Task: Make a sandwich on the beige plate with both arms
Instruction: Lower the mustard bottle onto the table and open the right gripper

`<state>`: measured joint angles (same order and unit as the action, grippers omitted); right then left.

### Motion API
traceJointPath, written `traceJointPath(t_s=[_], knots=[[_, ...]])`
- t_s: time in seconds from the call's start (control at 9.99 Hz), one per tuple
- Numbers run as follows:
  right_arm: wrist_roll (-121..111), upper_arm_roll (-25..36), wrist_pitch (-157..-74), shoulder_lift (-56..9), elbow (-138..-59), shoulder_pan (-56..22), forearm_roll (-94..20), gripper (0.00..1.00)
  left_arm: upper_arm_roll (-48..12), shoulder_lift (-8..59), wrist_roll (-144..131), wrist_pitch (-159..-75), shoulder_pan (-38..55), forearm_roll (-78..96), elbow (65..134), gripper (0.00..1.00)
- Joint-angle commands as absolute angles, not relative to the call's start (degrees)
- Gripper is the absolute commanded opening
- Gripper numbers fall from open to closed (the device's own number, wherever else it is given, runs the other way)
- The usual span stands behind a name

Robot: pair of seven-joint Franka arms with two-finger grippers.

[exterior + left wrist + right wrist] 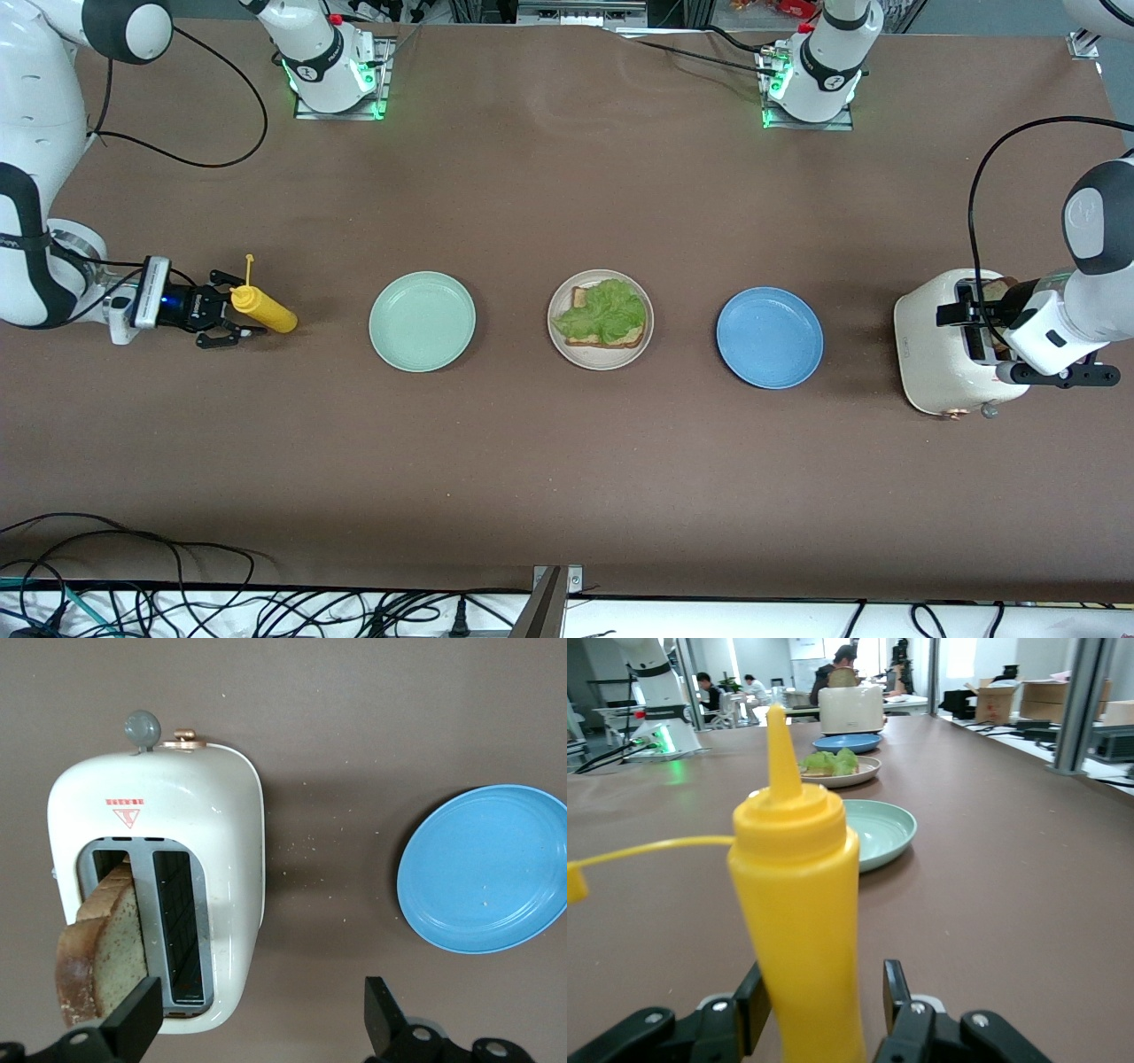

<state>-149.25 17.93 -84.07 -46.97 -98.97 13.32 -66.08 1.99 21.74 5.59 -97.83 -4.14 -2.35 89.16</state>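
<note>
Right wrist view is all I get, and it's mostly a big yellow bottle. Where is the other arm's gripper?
Observer: The left gripper hangs open over the toaster, at the left arm's end of the table.
Operator: Is there bread for it to grab?
Observer: Yes. One toast slice sticks up from one slot, and the other slot is empty.
Operator: Is my gripper close to the sandwich plate?
Observer: No. The right gripper is at the yellow bottle, at the right arm's end, and the mint green plate lies between it and the beige plate.
</note>
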Motion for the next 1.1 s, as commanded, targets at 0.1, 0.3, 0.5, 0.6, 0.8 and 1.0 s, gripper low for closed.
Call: traceJointPath(t_s=[0.1,0.3,0.5,0.6,0.8,1.0], knots=[[-145.83,17.49,-82.88,-47.64,-93.79,16.88,-62.76,0.57,1.85,21.53,4.75,-97.12,-3.96,-4.31,88.86,1.00],[-134.90,18.37,-82.71,-46.15,-86.44,16.79,-57.35,0.58,1.85,21.53,4.75,-97.12,-3.96,-4.31,88.86,1.00],[-119.34,18.37,-82.79,-42.30,-82.80,16.44,-51.01,0.59,1.84,21.53,4.75,-97.12,-3.96,-4.31,88.86,1.00],[-110.31,18.37,-83.14,-40.01,-82.27,15.30,-47.93,0.59,1.85,21.53,4.75,-97.12,-3.96,-4.31,88.86,1.00],[-91.85,18.46,-83.58,-35.53,-80.25,12.84,-41.87,0.60,1.85,21.53,4.75,-97.12,-3.96,-4.31,88.86,1.00],[-75.93,18.28,-87.08,-30.70,-80.42,10.82,-34.23,0.61,1.76,21.53,4.75,-97.12,-4.04,-4.31,88.86,1.00]])
